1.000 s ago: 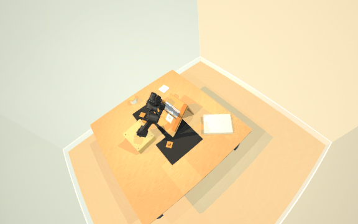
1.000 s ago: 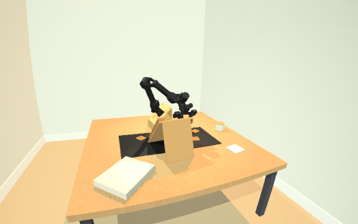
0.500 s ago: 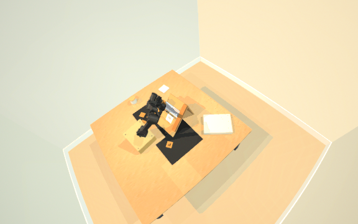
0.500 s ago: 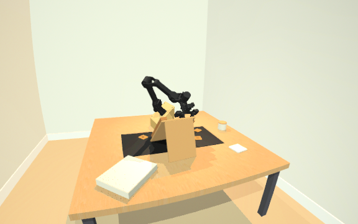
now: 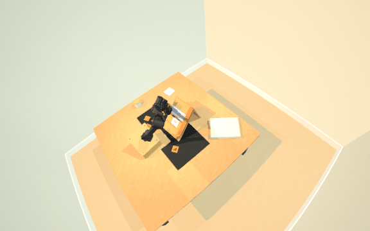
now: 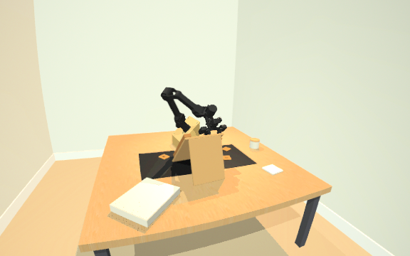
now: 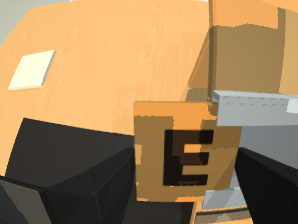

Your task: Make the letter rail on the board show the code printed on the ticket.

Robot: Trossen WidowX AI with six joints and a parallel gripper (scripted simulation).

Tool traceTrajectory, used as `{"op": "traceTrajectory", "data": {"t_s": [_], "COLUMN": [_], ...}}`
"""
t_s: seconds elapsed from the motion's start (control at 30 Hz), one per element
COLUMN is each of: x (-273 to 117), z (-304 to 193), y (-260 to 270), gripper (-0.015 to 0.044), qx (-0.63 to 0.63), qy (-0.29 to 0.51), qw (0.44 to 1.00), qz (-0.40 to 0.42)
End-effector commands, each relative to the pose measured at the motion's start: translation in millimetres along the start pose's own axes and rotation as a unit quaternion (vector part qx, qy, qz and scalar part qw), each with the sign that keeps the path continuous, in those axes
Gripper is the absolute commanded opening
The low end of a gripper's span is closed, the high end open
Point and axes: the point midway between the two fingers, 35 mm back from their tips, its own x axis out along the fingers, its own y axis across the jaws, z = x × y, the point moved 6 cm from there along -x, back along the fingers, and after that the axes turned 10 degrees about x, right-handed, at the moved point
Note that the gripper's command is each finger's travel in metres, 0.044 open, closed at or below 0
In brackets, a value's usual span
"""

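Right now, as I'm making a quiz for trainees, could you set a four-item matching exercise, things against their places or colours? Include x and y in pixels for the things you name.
Things:
1. E tile [image 7: 187, 150]
2. Mat [image 5: 188, 145] [image 6: 238, 160] [image 7: 65, 145]
3. Jar [image 5: 137, 104] [image 6: 254, 144]
4. Rail [image 5: 178, 113] [image 7: 265, 110]

Places and colours:
A. Black, flat on the table [image 5: 133, 179] [image 6: 244, 199] [image 7: 115, 60]
B. Grey, on the board [image 5: 172, 129] [image 6: 206, 160] [image 7: 245, 60]
C. Between the gripper's [image 5: 169, 108] [image 6: 213, 131] [image 7: 186, 152] fingers
D. White with an orange top

Pairs: 1-C, 2-A, 3-D, 4-B
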Motion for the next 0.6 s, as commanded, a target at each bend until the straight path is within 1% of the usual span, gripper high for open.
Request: {"op": "traceTrajectory", "data": {"t_s": [0.0,0.57], "x": [-1.0,-0.9], "z": [2.2,3.8], "y": [-3.3,-11.7], "gripper": [0.0,0.0], "qx": [0.001,0.0], "qy": [-0.002,-0.002], "qw": [1.0,1.0], "qz": [0.002,0.002]}}
